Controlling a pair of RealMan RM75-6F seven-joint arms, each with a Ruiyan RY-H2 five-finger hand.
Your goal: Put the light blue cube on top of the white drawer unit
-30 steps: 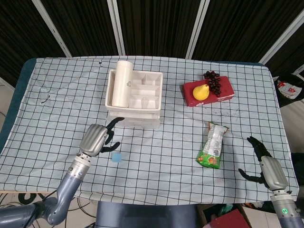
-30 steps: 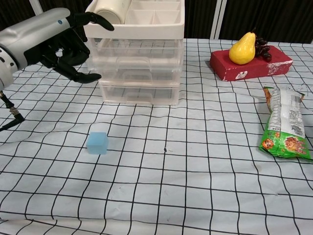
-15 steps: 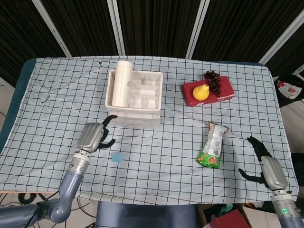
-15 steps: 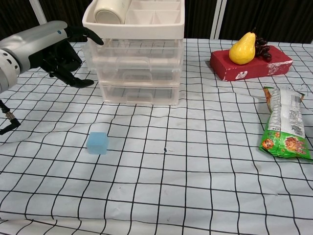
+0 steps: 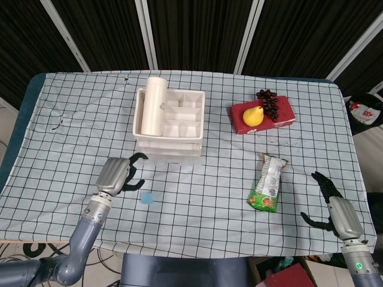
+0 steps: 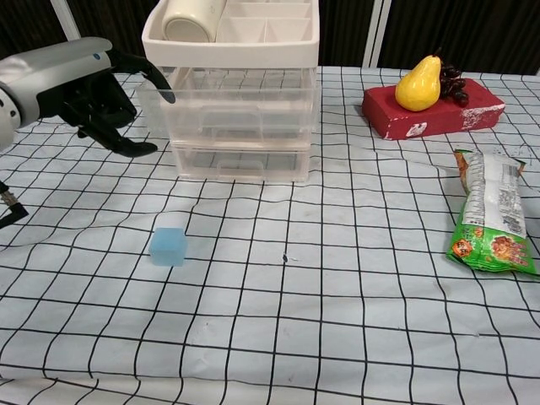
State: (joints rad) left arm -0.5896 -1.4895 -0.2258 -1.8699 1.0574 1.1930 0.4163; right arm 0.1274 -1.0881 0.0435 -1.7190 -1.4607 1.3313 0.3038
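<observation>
The light blue cube (image 5: 146,198) (image 6: 168,246) lies on the checked cloth in front of the white drawer unit (image 5: 169,122) (image 6: 235,93). My left hand (image 5: 116,174) (image 6: 80,89) hovers empty just left of the cube and the unit's front, fingers spread and curved, one hooked on the unit's clear top drawer, pulling it open. At the front right corner of the table, my right hand (image 5: 335,209) is open and empty; the chest view does not show it.
A white cylinder (image 5: 154,104) (image 6: 188,17) lies in the unit's top tray at its left side. A red box (image 5: 263,113) (image 6: 432,105) carries a yellow pear (image 5: 253,115) and dark grapes (image 5: 270,101). A green snack bag (image 5: 268,183) (image 6: 494,221) lies right of centre.
My left hand has drawn back toward the near left, pulling the drawer unit's top drawer open. The cube and right hand have not moved.
</observation>
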